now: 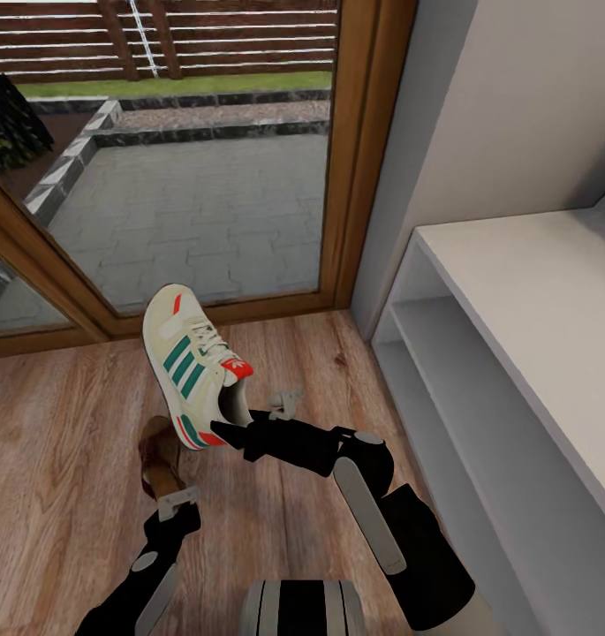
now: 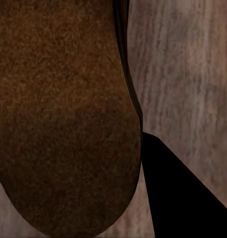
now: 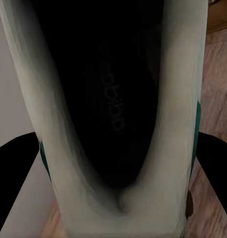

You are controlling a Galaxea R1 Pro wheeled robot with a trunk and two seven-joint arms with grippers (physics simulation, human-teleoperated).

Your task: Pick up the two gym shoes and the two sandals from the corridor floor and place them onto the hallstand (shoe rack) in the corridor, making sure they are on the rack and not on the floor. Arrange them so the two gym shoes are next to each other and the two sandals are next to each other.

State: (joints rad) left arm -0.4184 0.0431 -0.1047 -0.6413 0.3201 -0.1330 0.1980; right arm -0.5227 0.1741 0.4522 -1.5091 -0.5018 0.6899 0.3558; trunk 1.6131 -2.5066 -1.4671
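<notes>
Partly hidden behind the raised gym shoe [image 1: 194, 367] and the left gripper [image 1: 171, 496]: a brown sandal [image 1: 159, 459], most of it, footbed included, showing from the head camera. Cut off at the right frame edge, the hallstand [image 1: 532, 291], its white bench top and two lower shelves bare where visible. Beyond, a wood-framed glass door [image 1: 359, 159] with grey paving [image 1: 205, 203] outside; below, the plank corridor floor [image 1: 64, 424].

Held aloft left of centre, toe up and tilted leftward, the cream sneaker with green stripes, pinched at its heel end by the right gripper [image 1: 240, 428]; in the right wrist view, dark fingers [image 3: 14, 163] pressing both sides of the shoe's [image 3: 118, 119] collar, dark insole in between.

Close against the left wrist camera, the sandal's [image 2: 63, 119] brown sole, one black finger [image 2: 178, 188] beside it. The left gripper grips it.
</notes>
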